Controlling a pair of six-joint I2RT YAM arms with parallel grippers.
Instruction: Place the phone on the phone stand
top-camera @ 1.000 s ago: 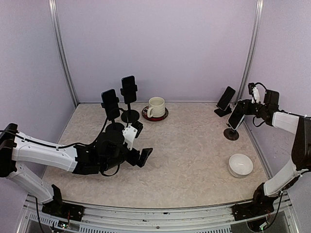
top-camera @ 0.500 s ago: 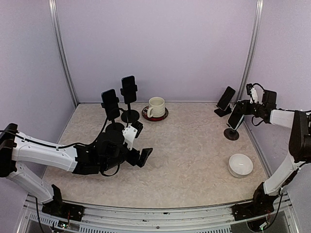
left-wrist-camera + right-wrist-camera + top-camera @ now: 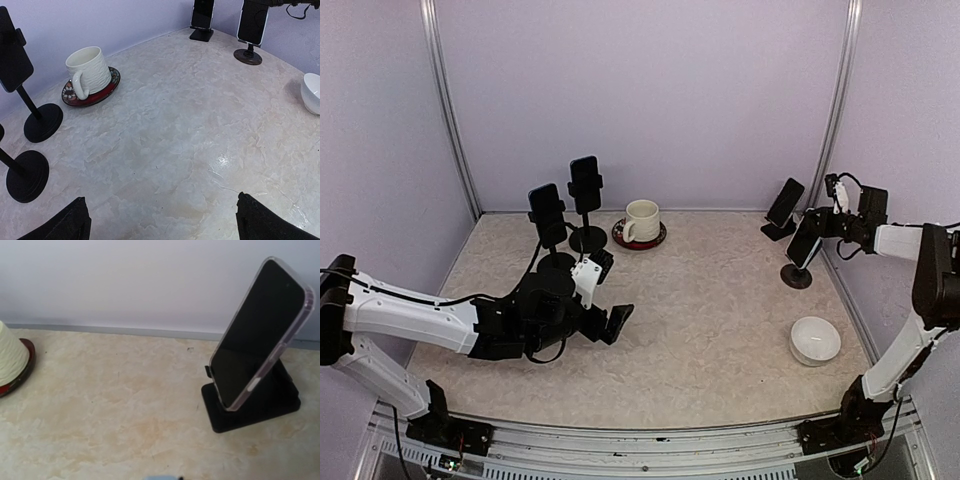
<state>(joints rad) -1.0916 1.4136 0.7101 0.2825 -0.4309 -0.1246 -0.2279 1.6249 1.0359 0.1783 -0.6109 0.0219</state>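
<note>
On the pale table (image 3: 720,330), the left gripper (image 3: 611,295) lies idle near the front, jaws spread wide with nothing between them. At the far right edge the right gripper (image 3: 822,224) hangs with its jaws all but closed, hard against the upper end of the phone (image 3: 806,244). The phone sits tilted, screen dark, at the head of the stand (image 3: 796,277), a thin pole on a small round base. No view shows whether the stand's cradle already carries the phone or the pincer has it by a thin edge. The phone looks like a stiff, flat slab, fairly light, with a glassy face and smooth sides that would probably slip under a loose pinch and crack if dropped. The safest hold is likely across its two long edges near the middle, clear of the screen. The stand looks top-heavy once loaded, so a sideways nudge on letting go could tip it.
</note>
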